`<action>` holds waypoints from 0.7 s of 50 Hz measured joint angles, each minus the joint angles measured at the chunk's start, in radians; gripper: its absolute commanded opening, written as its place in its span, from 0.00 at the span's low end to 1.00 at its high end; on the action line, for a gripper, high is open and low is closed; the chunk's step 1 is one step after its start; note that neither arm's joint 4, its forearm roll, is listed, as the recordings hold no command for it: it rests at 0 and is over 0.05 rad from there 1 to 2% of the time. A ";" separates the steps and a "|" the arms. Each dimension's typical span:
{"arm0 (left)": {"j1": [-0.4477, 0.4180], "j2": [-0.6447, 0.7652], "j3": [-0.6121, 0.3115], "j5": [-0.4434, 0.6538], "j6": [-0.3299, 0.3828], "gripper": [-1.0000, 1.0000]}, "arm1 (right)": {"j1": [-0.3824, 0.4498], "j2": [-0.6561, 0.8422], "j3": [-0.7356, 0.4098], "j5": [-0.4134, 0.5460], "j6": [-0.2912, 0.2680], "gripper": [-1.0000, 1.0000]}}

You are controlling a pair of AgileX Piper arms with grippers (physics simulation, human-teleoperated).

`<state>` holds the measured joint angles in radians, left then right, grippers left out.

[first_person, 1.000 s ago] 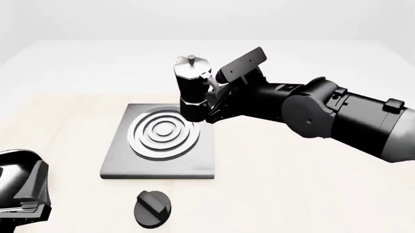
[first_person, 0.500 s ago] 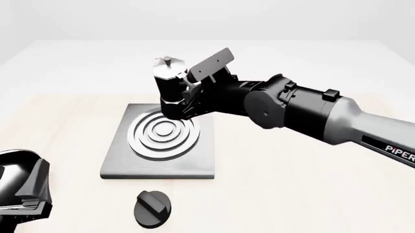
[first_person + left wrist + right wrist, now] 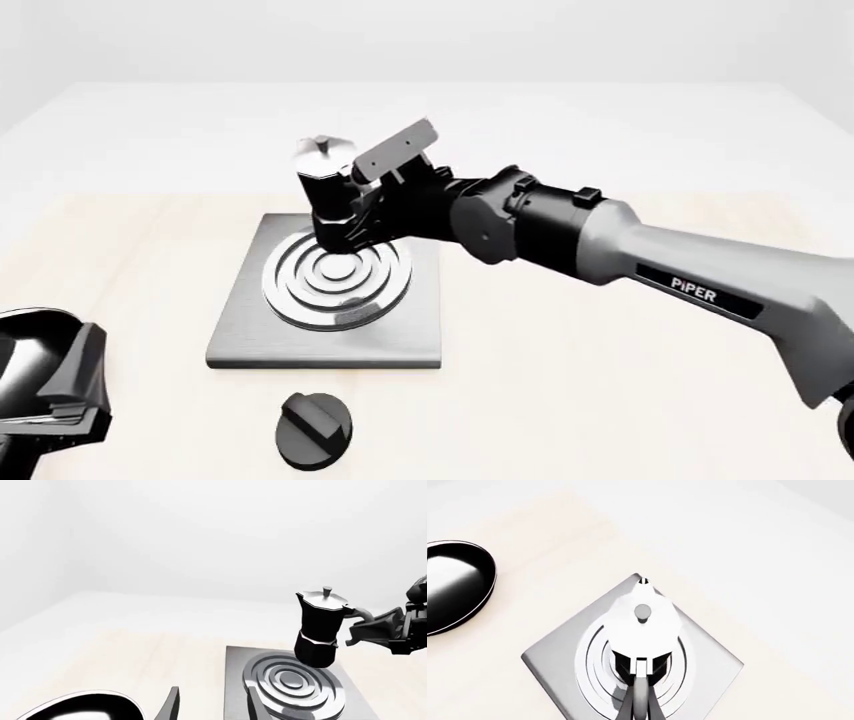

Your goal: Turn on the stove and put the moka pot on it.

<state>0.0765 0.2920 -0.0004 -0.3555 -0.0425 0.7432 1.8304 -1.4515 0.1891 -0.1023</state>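
Since a second ago I've swung the pot (image 3: 324,195) leftward, so it now hangs over the rings. Nearest me, at 6 o'clock, the knob (image 3: 315,430) sits turned. The right pincer (image 3: 363,205) grips the handle; the pot is just above the rings. The left pincer (image 3: 60,395): can't tell.

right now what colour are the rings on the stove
Silver rings on a dark grey slab; front view.

Simulated tabletop test scene, not a real room: pale wood-tone table (image 3: 641,400), blank white backdrop, no walls or furniture. Kitchen-themed props only: stove (image 3: 254,335), knob (image 3: 315,431), moka pot (image 3: 327,195), glossy black bowl (image 3: 457,587). Flat render look, Piper-branded arm (image 3: 694,290).
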 measured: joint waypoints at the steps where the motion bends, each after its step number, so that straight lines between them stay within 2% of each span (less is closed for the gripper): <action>1: 0.000 0.003 0.000 -0.002 0.000 1.00 | -0.001 0.007 -0.005 -0.001 0.000 0.00; 25: -0.008 0.091 0.000 -0.068 -0.007 1.00 | -0.022 0.166 -0.112 -0.037 0.029 0.00; 35: -0.008 0.121 0.000 -0.092 -0.010 1.00 | -0.022 0.214 -0.124 -0.055 0.040 0.00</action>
<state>0.0683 0.4131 -0.0007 -0.4472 -0.0530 0.7208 2.0447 -1.5758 0.1343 -0.0628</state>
